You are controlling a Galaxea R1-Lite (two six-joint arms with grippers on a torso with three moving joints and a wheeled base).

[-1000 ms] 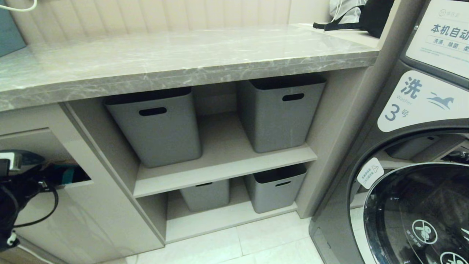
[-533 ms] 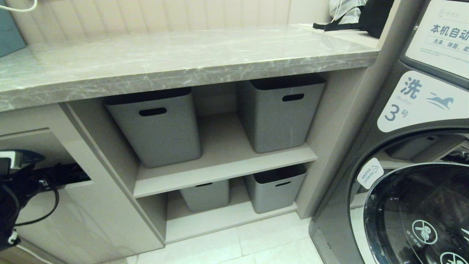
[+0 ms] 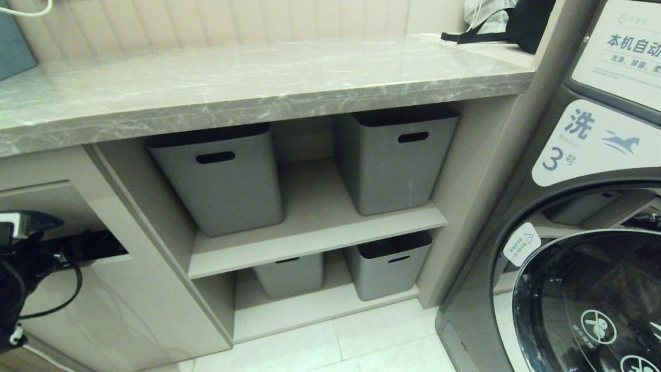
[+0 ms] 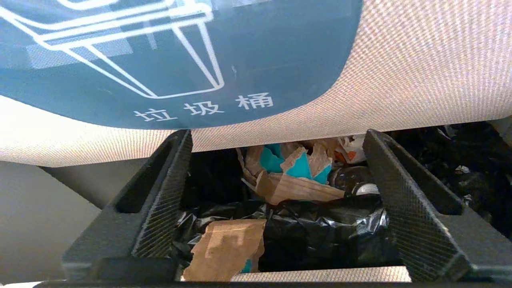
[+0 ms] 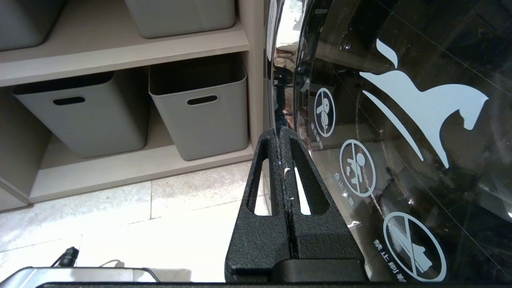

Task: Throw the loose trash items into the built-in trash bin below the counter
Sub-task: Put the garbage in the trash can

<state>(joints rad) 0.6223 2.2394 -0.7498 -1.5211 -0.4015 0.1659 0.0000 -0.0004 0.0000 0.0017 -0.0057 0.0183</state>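
Turquoise-and-brown scraps (image 4: 292, 176) lie on the black liner inside the bin (image 4: 400, 72), centre of the left wrist view; left gripper (image 4: 276, 192) gapes empty at the flap. Counter (image 3: 232, 98) shows none left. Right gripper (image 5: 282, 136) closed, parked.

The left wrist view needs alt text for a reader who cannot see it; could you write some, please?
The open left gripper reaches under the blue-stickered flap into the bin, where cardboard scraps lie on a black liner.

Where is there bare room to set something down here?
The counter is bare from the teal thing at its left end to the black bag. The upper shelf has a strip between its two tubs; the lower shelf is crowded.
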